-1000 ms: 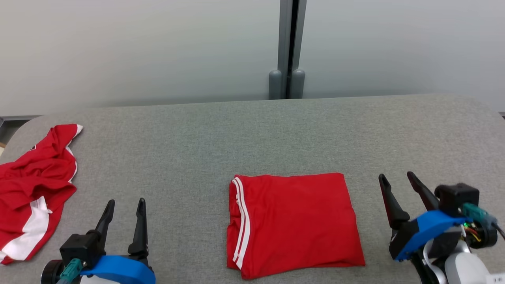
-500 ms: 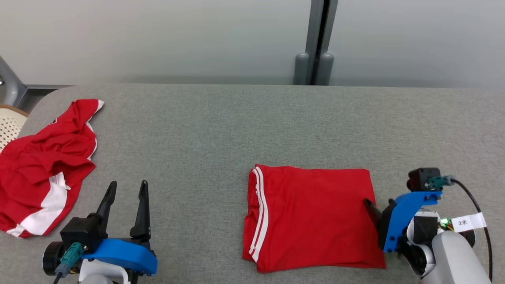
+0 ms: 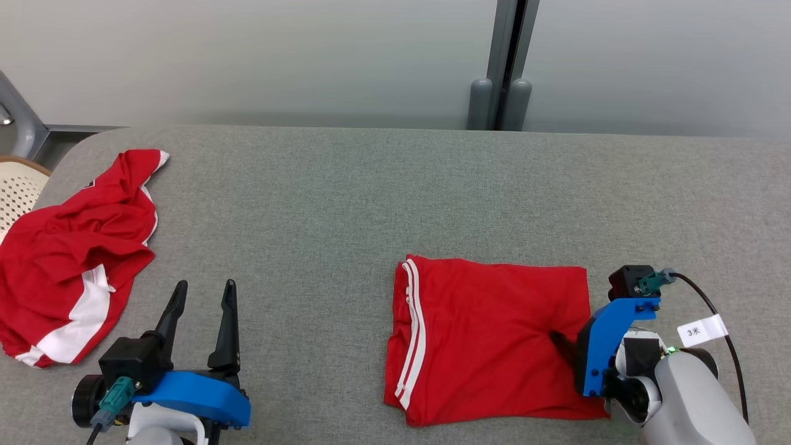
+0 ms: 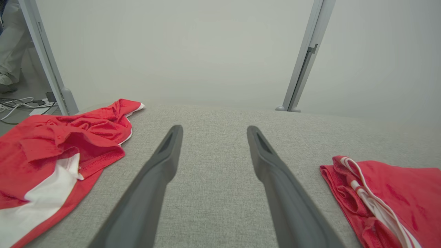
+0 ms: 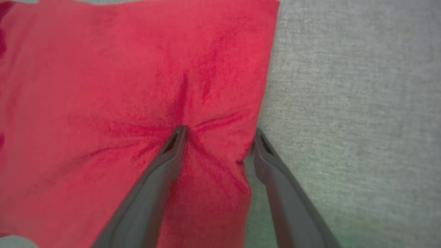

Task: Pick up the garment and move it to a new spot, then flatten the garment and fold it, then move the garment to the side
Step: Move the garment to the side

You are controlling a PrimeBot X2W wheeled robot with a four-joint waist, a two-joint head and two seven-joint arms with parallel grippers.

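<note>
Grey table (image 3: 346, 198) holds the folded garment (image 3: 494, 334), stripes leftward; right gripper (image 5: 218, 132), fingers wide, straddles its right edge; left gripper (image 3: 206, 284) wide, empty.

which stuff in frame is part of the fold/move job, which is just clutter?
Job: folded red garment; right claw, open, tips pressed at its right edge; table.
Lying about: crumpled red and white garment; left claw, open, holding nothing; chair.
</note>
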